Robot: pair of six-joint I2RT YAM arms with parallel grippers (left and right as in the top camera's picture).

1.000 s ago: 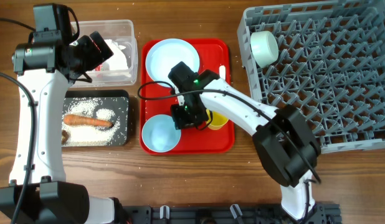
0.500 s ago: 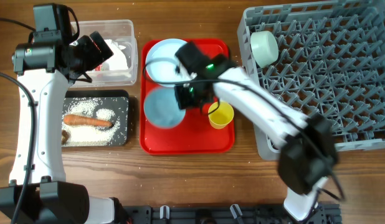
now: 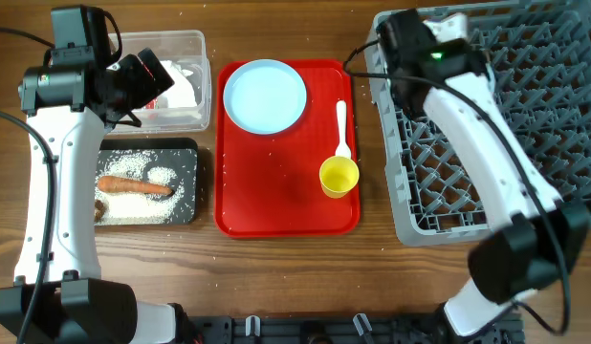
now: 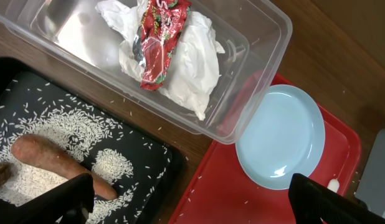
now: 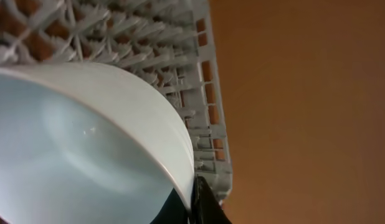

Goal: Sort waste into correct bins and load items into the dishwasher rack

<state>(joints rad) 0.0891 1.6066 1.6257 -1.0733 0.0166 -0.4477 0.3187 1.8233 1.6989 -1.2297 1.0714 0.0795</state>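
Note:
In the right wrist view my right gripper (image 5: 195,200) is shut on the rim of the light blue bowl (image 5: 74,143), held against the corner of the grey dishwasher rack (image 5: 180,68). Overhead, that gripper (image 3: 410,40) hangs over the rack's (image 3: 506,143) far left corner and hides the bowl. My left gripper (image 4: 199,208) is open and holds nothing, above the clear tub (image 4: 255,74). The tub contains a white napkin (image 4: 192,68) and a red wrapper (image 4: 158,37). The light blue plate (image 3: 265,96), white spoon (image 3: 341,129) and yellow cup (image 3: 339,177) lie on the red tray (image 3: 276,210).
An orange carrot stick (image 3: 133,185), a brown lump (image 3: 100,208) and scattered rice (image 3: 166,196) lie in the black tray. Stray rice grains dot the red tray and the wooden table (image 3: 295,268). A black rail (image 3: 305,330) runs along the table's front edge.
My right arm lifted the light blue bowl off the red tray and swung it up and right to the rack's far left corner. The left arm stayed still.

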